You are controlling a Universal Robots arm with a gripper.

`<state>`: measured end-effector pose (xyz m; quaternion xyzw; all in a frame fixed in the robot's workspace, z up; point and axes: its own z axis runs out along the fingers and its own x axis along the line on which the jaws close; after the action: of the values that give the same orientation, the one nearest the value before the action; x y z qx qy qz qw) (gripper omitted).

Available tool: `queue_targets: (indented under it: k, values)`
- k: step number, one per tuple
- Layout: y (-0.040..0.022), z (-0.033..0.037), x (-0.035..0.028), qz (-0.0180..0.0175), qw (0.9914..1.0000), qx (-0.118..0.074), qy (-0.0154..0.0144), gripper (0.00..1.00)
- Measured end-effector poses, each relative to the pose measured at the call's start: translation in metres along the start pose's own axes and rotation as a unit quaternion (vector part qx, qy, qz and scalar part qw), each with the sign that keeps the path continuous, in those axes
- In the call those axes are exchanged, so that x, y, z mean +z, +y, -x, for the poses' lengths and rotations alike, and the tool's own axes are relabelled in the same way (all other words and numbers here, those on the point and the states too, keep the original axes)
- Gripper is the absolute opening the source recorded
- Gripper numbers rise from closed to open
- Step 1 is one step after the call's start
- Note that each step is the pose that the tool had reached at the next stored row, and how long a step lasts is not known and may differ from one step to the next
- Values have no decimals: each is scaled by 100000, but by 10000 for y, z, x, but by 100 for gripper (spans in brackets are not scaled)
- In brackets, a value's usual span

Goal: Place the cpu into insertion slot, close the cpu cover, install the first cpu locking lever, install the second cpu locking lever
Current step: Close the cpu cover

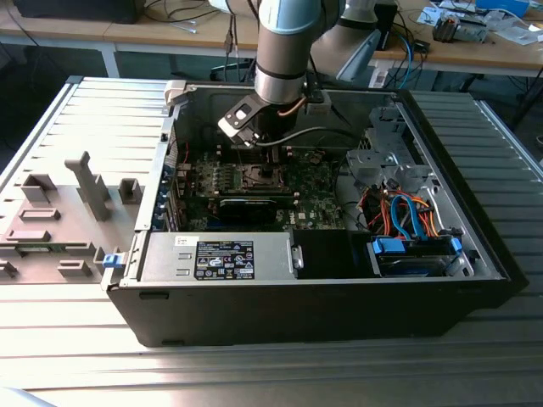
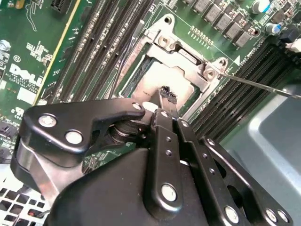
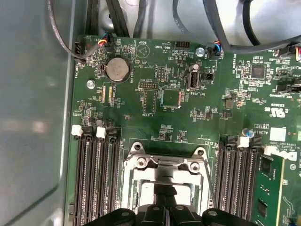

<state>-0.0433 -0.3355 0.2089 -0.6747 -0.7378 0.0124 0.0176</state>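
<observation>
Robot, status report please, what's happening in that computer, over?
Gripper low over insertion slot. Cpu seated inside, cpu cover lying around it. Thin lever sticks out alongside.

The black claw (image 2: 167,96) hangs over the silver cpu (image 2: 149,81), memory slots (image 2: 89,52) flanking both sides

a robotics lab or test workshop — an industrial robot arm (image 1: 280,42) reaches into an opened computer case (image 1: 314,314) set on a ribbed metal table (image 1: 76,356) beside grey fixture blocks (image 1: 89,182), with wooden workbenches (image 1: 492,58) behind it strewn with cables (image 1: 182,13) and loose electronics parts (image 1: 458,30)
</observation>
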Motion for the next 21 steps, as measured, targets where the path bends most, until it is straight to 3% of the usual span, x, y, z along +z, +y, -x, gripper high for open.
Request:
queue_targets:
  k: [3,7,10,21]
  values:
    - [-5,-1,-133,2,100000,-12,-1,11]
    - [-9,-2,-236,0,100000,-12,-2,11]
    - [-11,-2,-280,-2,100000,-11,-6,11]
    - [-14,-3,-351,-1,100000,-11,-2,11]
